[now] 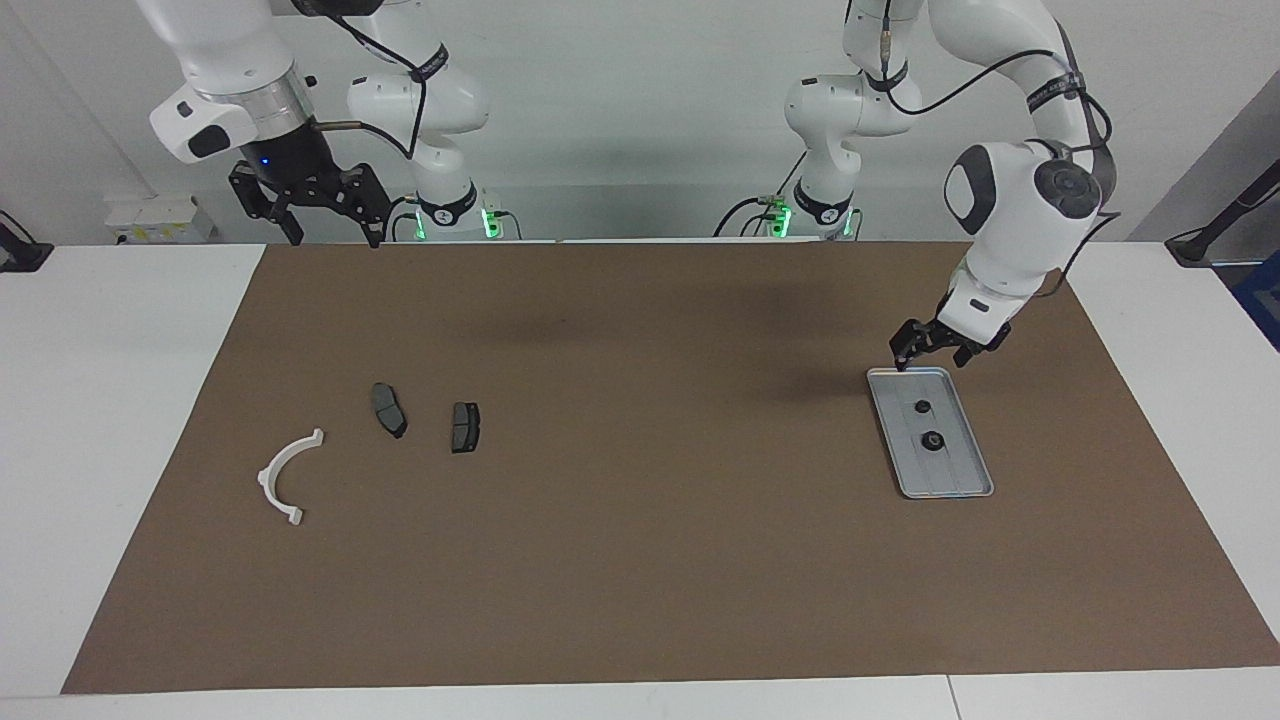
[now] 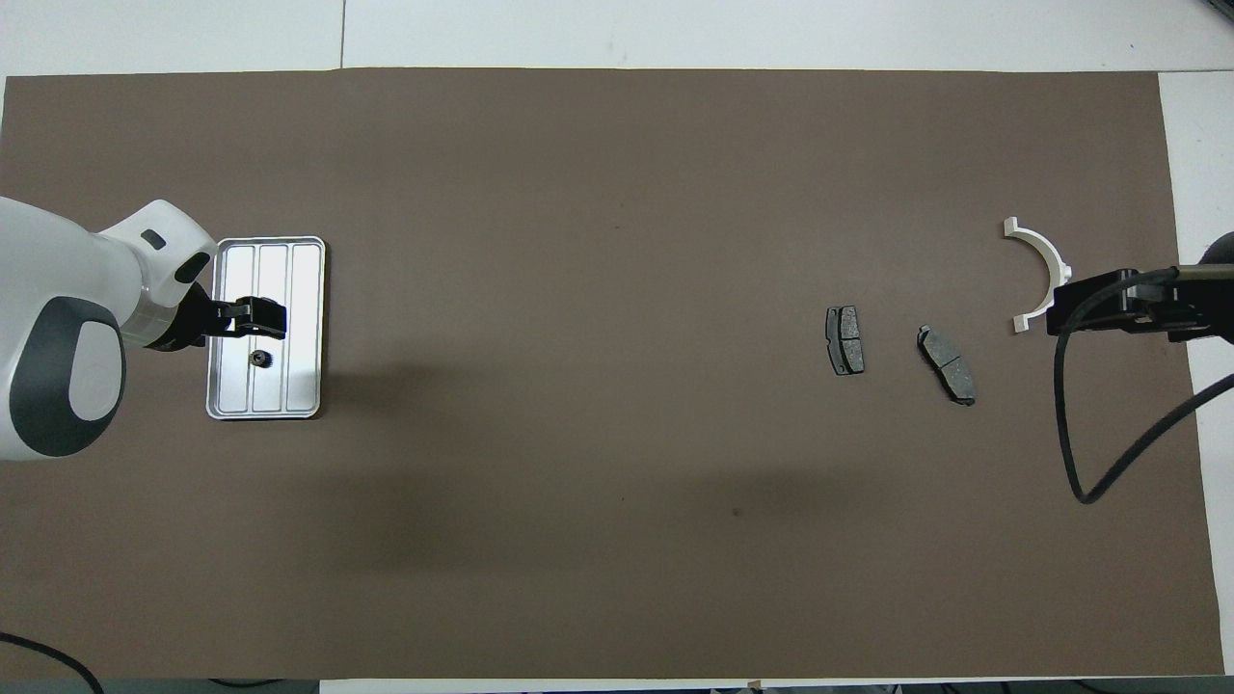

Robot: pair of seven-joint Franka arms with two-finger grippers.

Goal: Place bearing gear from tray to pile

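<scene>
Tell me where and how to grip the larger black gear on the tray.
Grip the larger black toothed gear across its outer rim, coming straight down from above. It lies flat on the ribbed floor of the silver-grey metal tray, apart from the smaller black gear, so probably only its round sides offer a hold.
</scene>
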